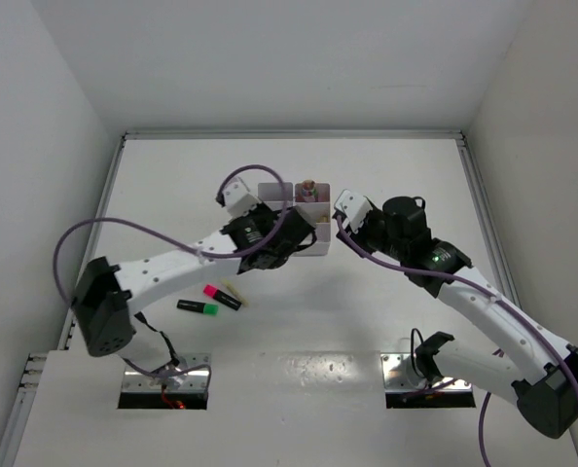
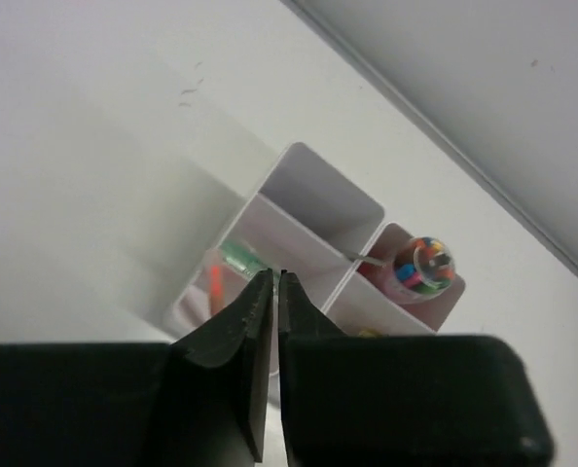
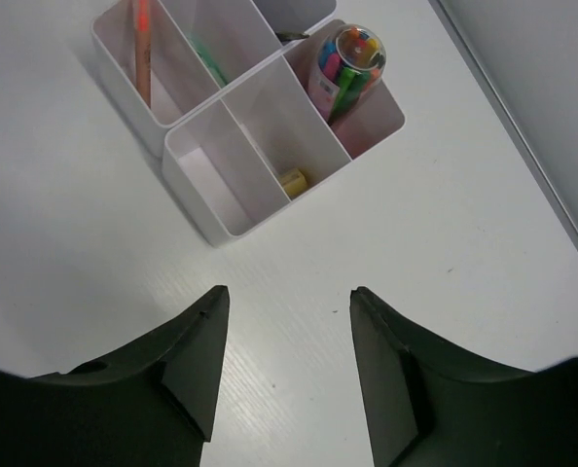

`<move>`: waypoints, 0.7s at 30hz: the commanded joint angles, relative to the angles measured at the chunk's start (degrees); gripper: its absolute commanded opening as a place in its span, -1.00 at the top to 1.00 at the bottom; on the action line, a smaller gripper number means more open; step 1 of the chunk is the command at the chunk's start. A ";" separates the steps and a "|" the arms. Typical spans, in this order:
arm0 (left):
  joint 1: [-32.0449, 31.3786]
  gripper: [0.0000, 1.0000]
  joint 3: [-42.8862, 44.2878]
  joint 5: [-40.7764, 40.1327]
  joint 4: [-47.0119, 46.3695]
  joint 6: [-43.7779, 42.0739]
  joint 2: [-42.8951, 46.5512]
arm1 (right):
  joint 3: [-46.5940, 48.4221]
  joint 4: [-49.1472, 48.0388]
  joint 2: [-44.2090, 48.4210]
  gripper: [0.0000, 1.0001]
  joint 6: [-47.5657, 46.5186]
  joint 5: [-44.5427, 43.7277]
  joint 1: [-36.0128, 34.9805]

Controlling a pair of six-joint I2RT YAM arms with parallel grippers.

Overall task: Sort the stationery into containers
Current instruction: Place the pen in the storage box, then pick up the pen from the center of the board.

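The tray (image 3: 187, 193) is smooth, faintly glossy white plastic; the counter (image 3: 445, 253) matt white, finely grained. Left pincer (image 2: 275, 282) and right pincer (image 3: 289, 297) are matt black plastic; the tube (image 3: 349, 60) clear, shiny.

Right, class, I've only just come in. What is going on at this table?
Two robot arms are sorting stationery into a white organiser. The left gripper hangs over its compartments, shut, with nothing visible between its fingers. The right gripper is open and empty beside the organiser. Some compartments already hold things, including a clear tube of coloured pieces and an orange stick. A pink highlighter, a green highlighter and a thin stick lie unsorted on the table.
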State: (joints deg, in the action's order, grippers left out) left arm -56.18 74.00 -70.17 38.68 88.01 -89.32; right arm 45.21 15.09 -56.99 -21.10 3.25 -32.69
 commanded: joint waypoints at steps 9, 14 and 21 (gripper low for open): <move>8.10 -0.10 -24.68 27.18 6.50 9.65 24.28 | -0.04 -2.00 0.74 0.09 -0.43 0.71 0.17; 10.12 -0.10 -26.18 32.19 8.52 5.60 21.91 | -0.04 -2.00 0.74 0.09 -0.43 0.71 0.17; 18.65 -0.07 -32.59 40.11 -0.87 -1.95 16.11 | -0.56 -2.00 1.27 0.09 -0.43 0.71 0.17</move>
State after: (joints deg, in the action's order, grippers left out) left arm -39.99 43.20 -35.33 42.26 90.28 -71.68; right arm 45.19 15.07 -56.75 -21.41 3.27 -32.69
